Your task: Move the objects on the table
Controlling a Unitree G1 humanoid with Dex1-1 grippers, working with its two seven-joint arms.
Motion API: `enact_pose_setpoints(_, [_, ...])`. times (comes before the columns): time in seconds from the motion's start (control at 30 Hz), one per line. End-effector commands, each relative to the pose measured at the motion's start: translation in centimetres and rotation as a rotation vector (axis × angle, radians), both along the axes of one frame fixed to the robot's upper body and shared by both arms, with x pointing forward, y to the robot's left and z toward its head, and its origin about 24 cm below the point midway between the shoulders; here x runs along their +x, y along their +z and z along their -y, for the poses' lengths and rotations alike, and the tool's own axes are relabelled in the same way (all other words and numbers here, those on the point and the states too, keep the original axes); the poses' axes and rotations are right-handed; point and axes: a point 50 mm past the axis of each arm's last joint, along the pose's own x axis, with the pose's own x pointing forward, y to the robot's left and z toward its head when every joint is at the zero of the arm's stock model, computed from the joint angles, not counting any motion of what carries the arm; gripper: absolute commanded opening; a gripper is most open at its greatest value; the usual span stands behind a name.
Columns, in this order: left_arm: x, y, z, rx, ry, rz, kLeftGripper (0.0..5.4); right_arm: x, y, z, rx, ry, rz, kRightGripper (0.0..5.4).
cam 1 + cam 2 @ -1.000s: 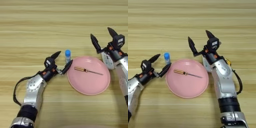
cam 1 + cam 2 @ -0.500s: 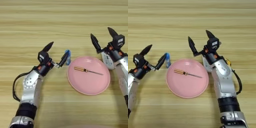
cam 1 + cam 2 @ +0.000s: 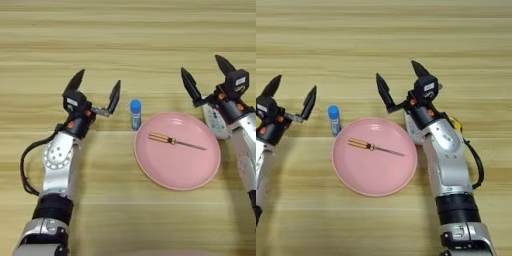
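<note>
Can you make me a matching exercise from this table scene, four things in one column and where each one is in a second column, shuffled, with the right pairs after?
Things:
1. glue stick
2. screwdriver
3. left gripper
4. right gripper

Places or states:
A. lying on the pink plate
B. open above the table, at the plate's far right rim
C. standing on the table just left of the plate
D. open, left of the glue stick, not touching it

Pairs: 1-C, 2-A, 3-D, 4-B
</note>
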Motion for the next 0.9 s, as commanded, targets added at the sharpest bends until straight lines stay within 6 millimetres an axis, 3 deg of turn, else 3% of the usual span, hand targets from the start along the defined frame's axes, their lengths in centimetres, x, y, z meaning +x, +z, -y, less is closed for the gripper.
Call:
enact_pose_setpoints(0.03, [0.9,-0.4,-0.7,0.023,0.072,-0.04,5.38,0.3,0.6,-0.2,-0.014,0.004,0.027,5.4])
enact_pose_setpoints(0.47, [2.0,-2.1,-2.2,0.02,0.2,-0.138,5.38,0.2,0.1,-1.5,-0.045,0.051,0.024,5.4])
enact_pose_setpoints(0.9, [2.0,-2.8,-2.3,0.035,0.224,-0.147,5.38,0.6,0.7,-7.4,-0.076,0.309,-0.009,5.4])
